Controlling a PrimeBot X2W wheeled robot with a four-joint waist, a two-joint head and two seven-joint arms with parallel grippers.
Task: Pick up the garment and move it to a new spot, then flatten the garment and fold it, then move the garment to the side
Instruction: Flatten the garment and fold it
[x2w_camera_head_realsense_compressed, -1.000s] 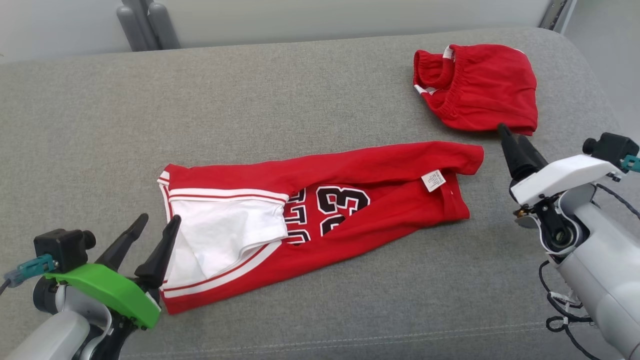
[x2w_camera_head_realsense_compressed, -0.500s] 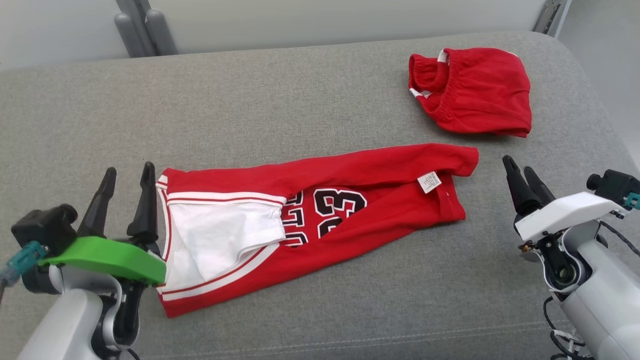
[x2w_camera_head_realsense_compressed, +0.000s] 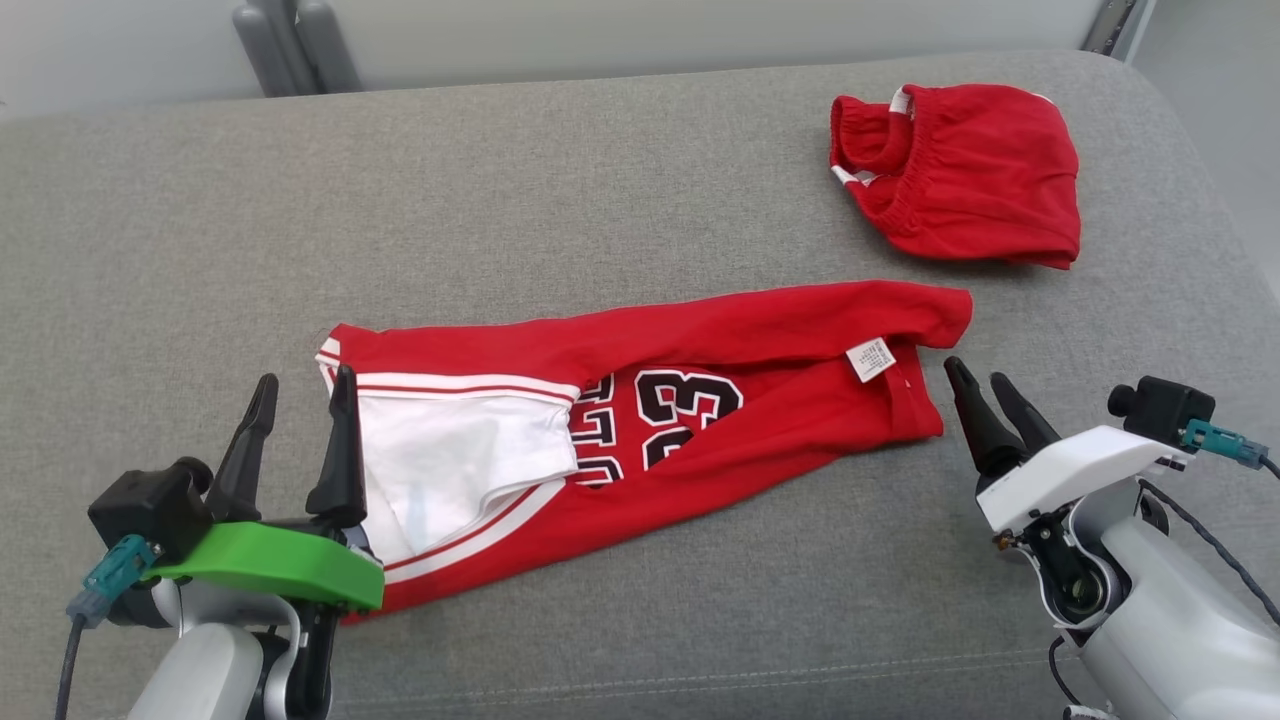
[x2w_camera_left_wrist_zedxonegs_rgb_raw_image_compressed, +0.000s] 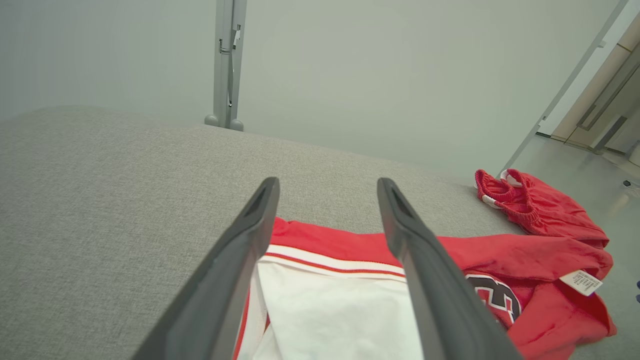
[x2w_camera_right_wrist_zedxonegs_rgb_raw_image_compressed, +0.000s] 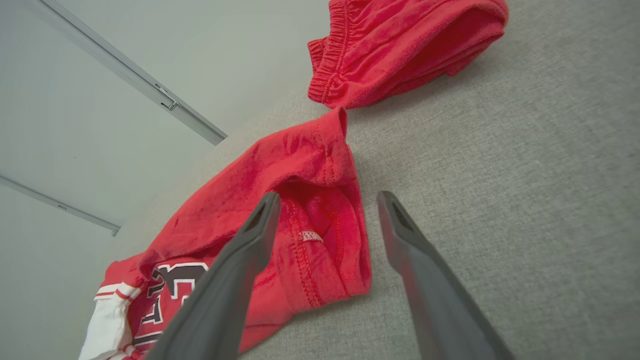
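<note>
A red jersey garment (x2w_camera_head_realsense_compressed: 700, 400) with white trim and a black "23" lies folded lengthwise across the grey cushion (x2w_camera_head_realsense_compressed: 560, 210), its white lining showing at the left end. My left gripper (x2w_camera_head_realsense_compressed: 300, 385) hovers open at that left end, the white lining (x2w_camera_left_wrist_zedxonegs_rgb_raw_image_compressed: 330, 310) between its fingers in the left wrist view. My right gripper (x2w_camera_head_realsense_compressed: 978, 375) stands open just right of the garment's red hem; the right wrist view shows that hem (x2w_camera_right_wrist_zedxonegs_rgb_raw_image_compressed: 320, 240) between and beyond its open fingers. Nothing is held.
A second red garment, bunched shorts with an elastic waist (x2w_camera_head_realsense_compressed: 960, 175), lies at the back right of the cushion. A grey post (x2w_camera_head_realsense_compressed: 300, 45) stands behind the cushion's far edge. The cushion's right edge (x2w_camera_head_realsense_compressed: 1215, 200) curves down near the shorts.
My right gripper has come down and left from beside the shorts to the jersey's right hem. My left gripper has turned upright and shifted along the jersey's left end. The jersey has not moved.
</note>
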